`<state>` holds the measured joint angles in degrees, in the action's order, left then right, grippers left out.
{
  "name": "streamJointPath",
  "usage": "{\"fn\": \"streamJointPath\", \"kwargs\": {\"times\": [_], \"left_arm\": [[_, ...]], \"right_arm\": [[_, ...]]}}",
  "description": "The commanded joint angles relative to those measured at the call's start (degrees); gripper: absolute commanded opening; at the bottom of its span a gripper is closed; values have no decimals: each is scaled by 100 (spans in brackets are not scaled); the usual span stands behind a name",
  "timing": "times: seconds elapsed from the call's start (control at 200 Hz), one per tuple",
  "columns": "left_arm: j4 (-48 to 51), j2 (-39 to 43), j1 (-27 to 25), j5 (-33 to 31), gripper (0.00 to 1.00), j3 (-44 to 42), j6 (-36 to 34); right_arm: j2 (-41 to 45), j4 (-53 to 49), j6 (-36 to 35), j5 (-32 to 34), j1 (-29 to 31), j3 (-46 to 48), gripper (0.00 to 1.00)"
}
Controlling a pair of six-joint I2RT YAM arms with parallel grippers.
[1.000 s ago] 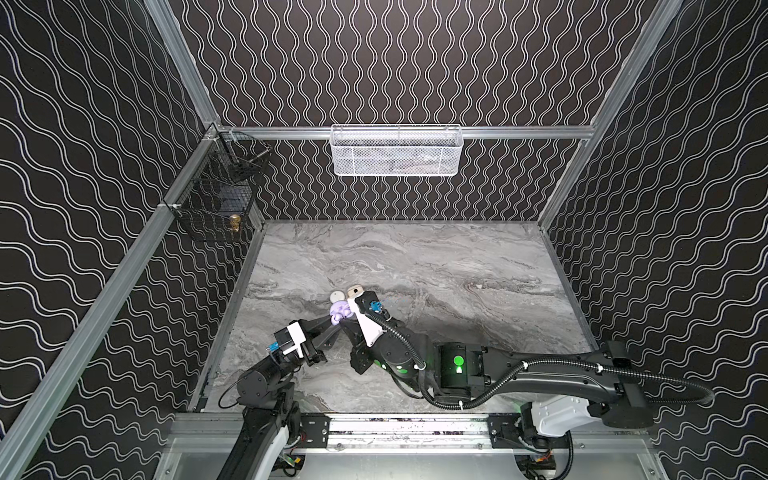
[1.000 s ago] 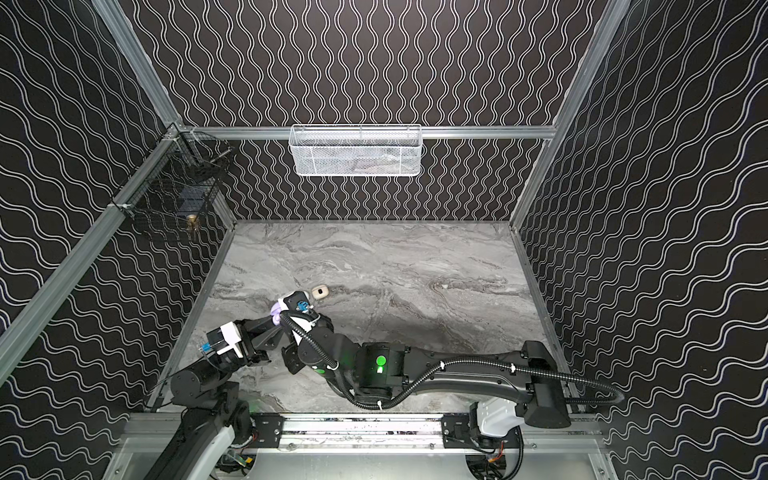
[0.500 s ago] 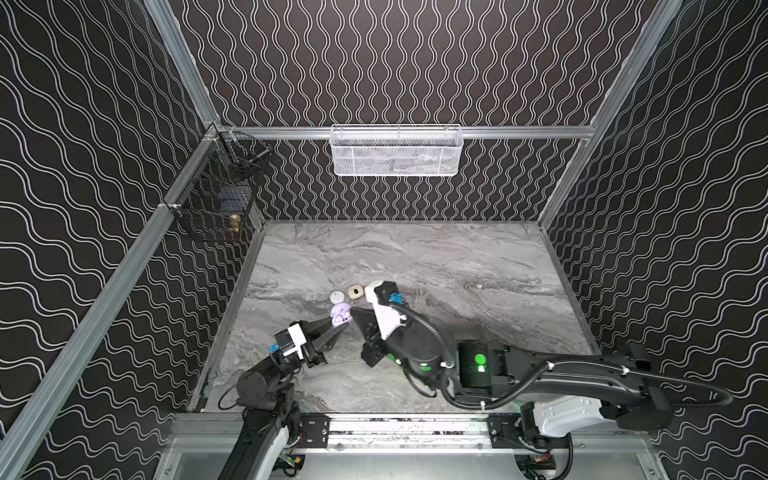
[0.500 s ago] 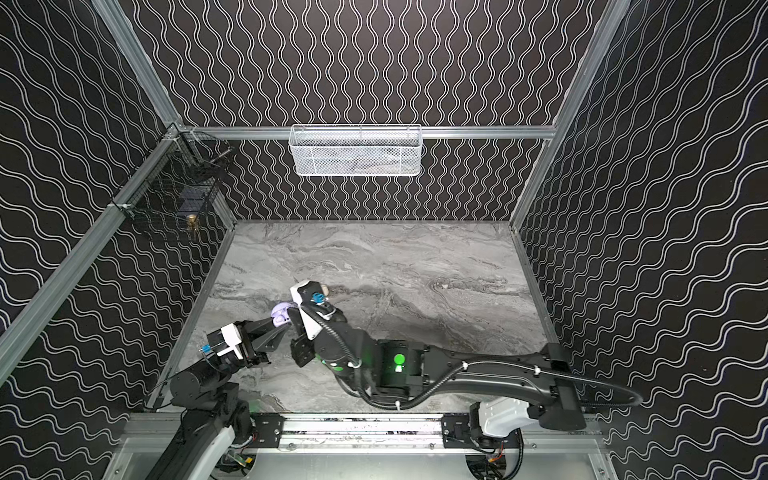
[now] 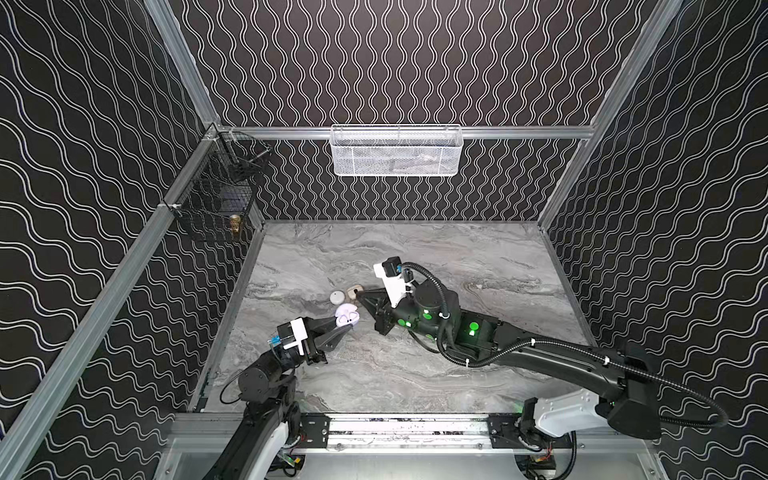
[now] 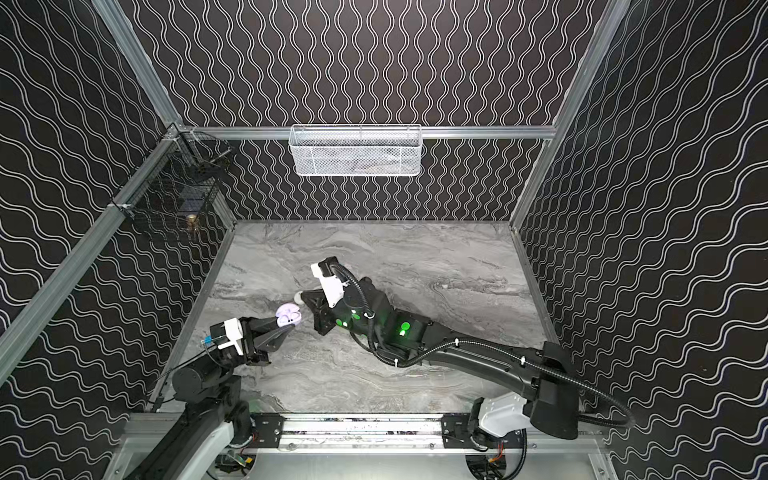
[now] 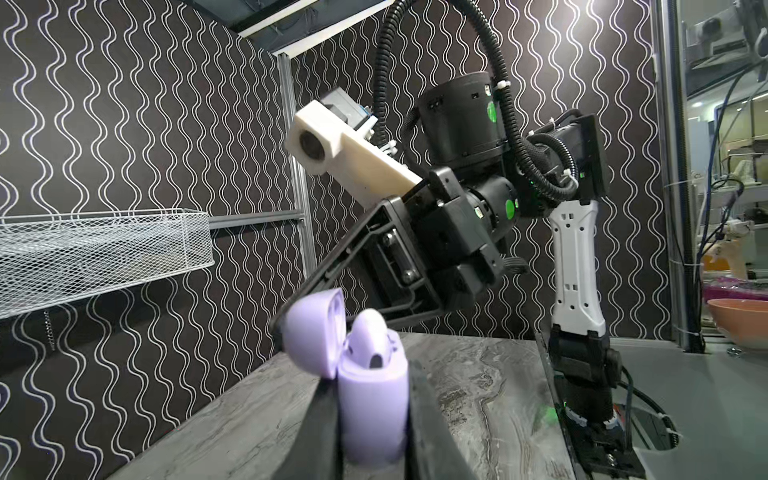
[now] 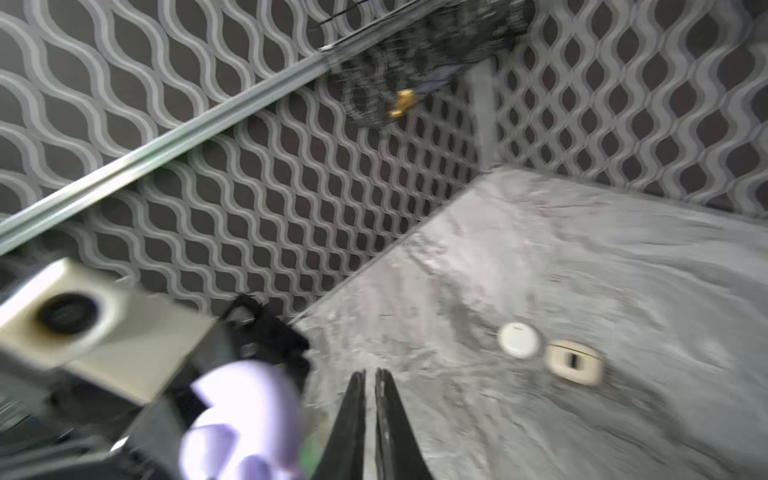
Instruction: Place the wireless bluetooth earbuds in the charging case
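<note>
**A:** Top views first. What do you see?

**B:** My left gripper (image 5: 345, 326) is clamped on the lilac case (image 5: 347, 314), which is open, over the left part of the table (image 5: 457, 257). My right gripper (image 5: 360, 294) is closed on nothing, with its tip just beside the case. A white case (image 5: 337, 296) and a beige case (image 5: 354, 292) lie on the table, well below that tip. Both top views agree.

**A:** Left wrist?

**B:** The case stands upright between my fingers, with its lid (image 7: 316, 332) swung back. One lilac bud (image 7: 370, 340) stands in it. I judge it proud, not fully seated. I can't tell whether a second one is in.

**A:** Right wrist?

**B:** It's blurred. The jaws are together with nothing between them, and the case (image 8: 245, 415) is just beside them.

**A:** What worries you?

**B:** If I press that bud off-centre with closed tips, it could tilt out, or the case could twist in my grip. If I brush the lid, it may fold down onto the proud bud.
</note>
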<state>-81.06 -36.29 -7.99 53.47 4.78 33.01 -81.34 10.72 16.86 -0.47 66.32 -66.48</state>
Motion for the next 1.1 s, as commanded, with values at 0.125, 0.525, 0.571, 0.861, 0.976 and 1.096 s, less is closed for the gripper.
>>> {"fn": "streamJointPath", "kwargs": {"times": [0.125,0.525,0.571,0.861,0.976,1.096], "left_arm": [[-752,-329,1,109,0,-20,333],[748,-455,-1,-189,0,-5,-82],[1181,-591,-17,-406,0,6,-194],[3626,-2651,-2342,-3587,0,802,-851],[2923,-3932,-2689,-3989,0,1023,-498],[2297,-5351,-2744,-4249,0,1242,-264]], "right_arm": [[66,1056,-82,-1553,27,59,11],[1366,1293,-199,-497,178,1072,16],[1593,911,-37,463,179,1115,27],[2999,-1816,1618,5887,-1284,1975,84],[3236,-1154,1210,6056,-2953,2963,99],[2941,-737,995,4738,-4922,3547,99]]}}
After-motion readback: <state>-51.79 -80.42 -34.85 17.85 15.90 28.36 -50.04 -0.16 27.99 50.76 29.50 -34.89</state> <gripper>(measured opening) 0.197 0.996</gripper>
